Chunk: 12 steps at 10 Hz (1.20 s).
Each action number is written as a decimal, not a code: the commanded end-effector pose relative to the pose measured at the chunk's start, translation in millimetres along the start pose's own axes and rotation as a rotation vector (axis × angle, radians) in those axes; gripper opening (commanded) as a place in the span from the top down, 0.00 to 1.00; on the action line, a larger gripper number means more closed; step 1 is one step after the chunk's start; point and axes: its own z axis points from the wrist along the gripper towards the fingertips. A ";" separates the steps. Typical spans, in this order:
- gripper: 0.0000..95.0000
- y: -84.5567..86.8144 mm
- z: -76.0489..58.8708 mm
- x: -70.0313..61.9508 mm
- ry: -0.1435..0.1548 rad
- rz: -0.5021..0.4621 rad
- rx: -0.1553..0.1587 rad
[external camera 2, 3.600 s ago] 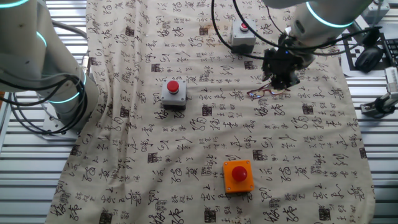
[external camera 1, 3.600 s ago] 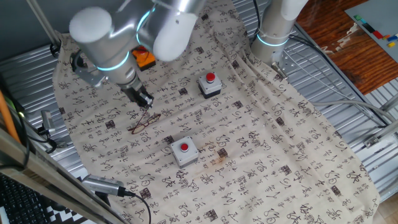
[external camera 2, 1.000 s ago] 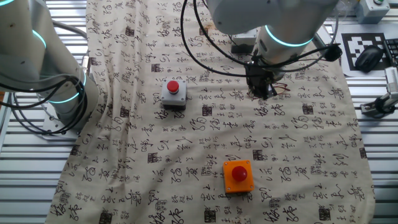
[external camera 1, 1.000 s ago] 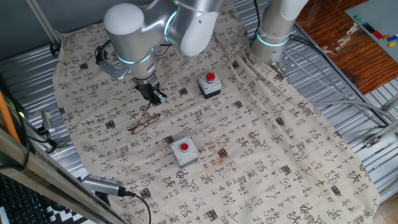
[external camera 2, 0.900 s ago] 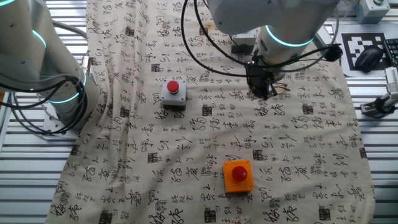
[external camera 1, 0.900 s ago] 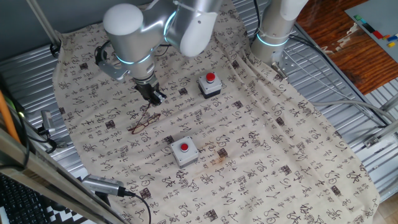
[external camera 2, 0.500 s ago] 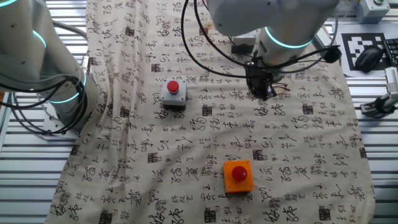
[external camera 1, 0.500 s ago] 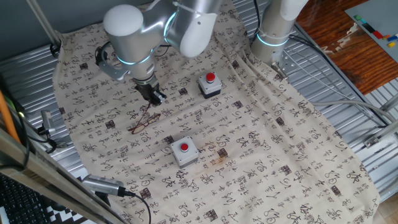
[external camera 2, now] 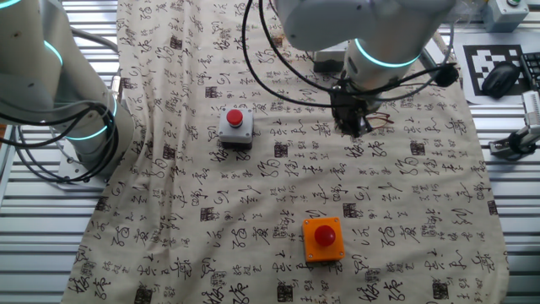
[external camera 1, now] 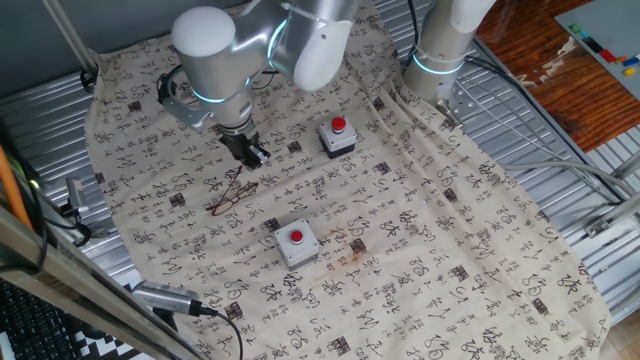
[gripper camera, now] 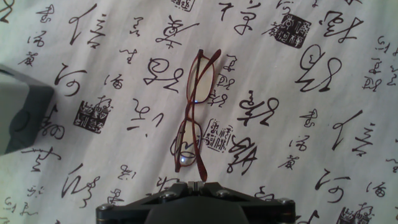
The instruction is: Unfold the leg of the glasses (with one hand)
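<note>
Black two-finger gripper [external camera 1: 250,155] had retreated from thin reddish-brown wire-rimmed glasses [gripper camera: 194,116], shifting up-cloth toward grey box with red button [external camera 1: 338,137]; fingers close together, gripping nothing (exact gap: cannot tell). Glasses lay flat on calligraphy-printed cloth [external camera 1: 430,250], just ahead of gripper, untouched, one leg apparently sticking up from frame. Judgement: unfolding not yet achieved; fresh approach to leg needed. Farther off: second grey red-button box [external camera 1: 296,241], orange button box [external camera 2: 323,239].
</note>
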 end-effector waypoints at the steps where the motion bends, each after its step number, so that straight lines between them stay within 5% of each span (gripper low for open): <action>1: 1.00 -1.6 3.3 -1.7 -0.007 -0.001 0.000; 5: 1.00 -8.2 9.0 -13.8 -0.013 0.001 -0.012; 12: 1.00 -8.4 -7.6 -33.5 0.004 0.009 -0.018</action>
